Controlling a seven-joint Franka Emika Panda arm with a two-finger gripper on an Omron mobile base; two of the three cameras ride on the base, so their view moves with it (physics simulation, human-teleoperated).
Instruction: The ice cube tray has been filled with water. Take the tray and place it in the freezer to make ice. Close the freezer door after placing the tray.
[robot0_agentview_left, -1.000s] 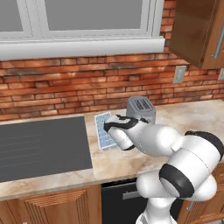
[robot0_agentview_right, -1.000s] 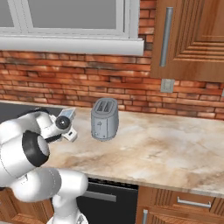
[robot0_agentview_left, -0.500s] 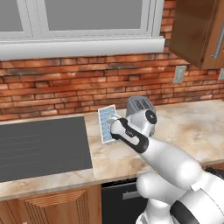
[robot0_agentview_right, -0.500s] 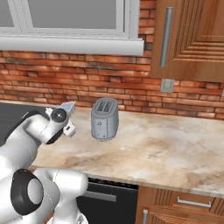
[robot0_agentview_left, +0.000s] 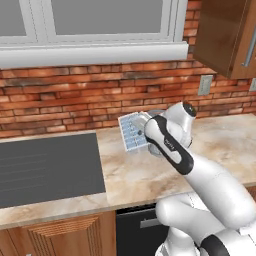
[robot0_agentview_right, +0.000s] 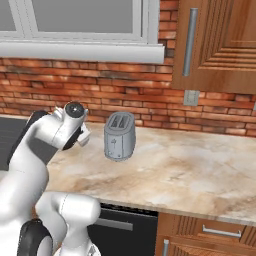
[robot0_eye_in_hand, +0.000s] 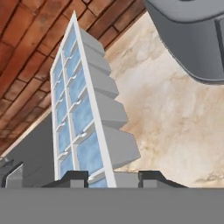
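Tray (robot0_eye_in_hand: 83, 118) now higher, between end effector (robot0_eye_in_hand: 113, 177) fingers

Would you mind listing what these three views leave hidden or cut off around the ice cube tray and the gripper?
- Ice cube tray, left base view: its right end is hidden behind the arm.
- Gripper, hand view: cut off at the bottom edge, but the contact with the tray is visible.
- Toaster: in the hand view it is cut off by the top right corner.
- Right base view: the arm covers most of the tray.
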